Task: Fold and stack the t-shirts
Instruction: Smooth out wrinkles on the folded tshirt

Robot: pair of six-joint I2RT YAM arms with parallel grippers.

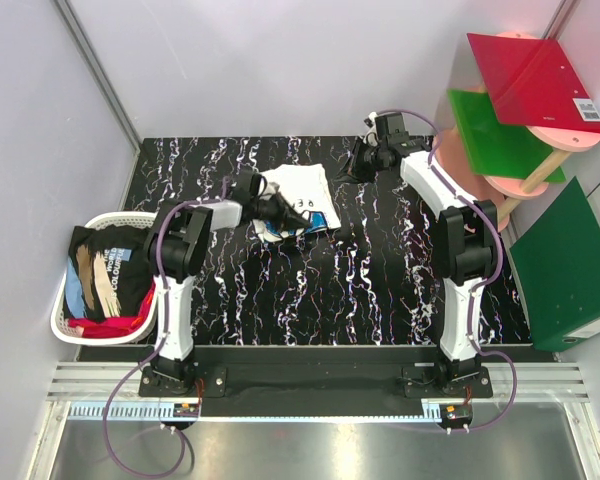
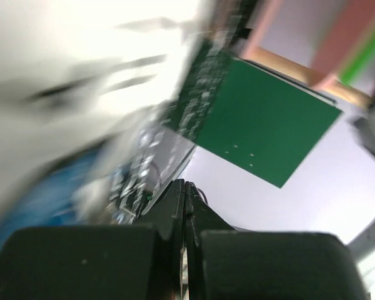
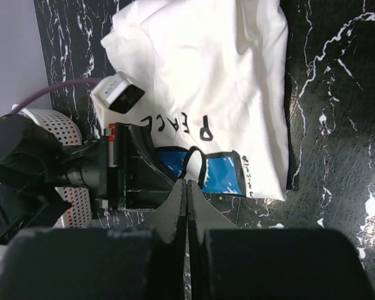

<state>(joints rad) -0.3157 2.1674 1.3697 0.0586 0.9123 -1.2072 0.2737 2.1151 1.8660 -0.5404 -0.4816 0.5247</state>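
From above, the folded cream-white cotton t-shirt (image 1: 302,188) lies mid-table on the black white-veined table (image 1: 380,290). Its long axis runs roughly near-to-far, with the blue-printed end nearest the bases. The left gripper (image 1: 283,210) sits over that end, and the right gripper (image 1: 358,165) is just beside the shirt's far right corner.

The left wrist view is blurred, but the left gripper (image 2: 185,203) is clenched. Whether it pinches cloth cannot be told.

In the right wrist view the right gripper (image 3: 187,197) is clenched on nothing, beside the far right corner of the t-shirt (image 3: 219,75).
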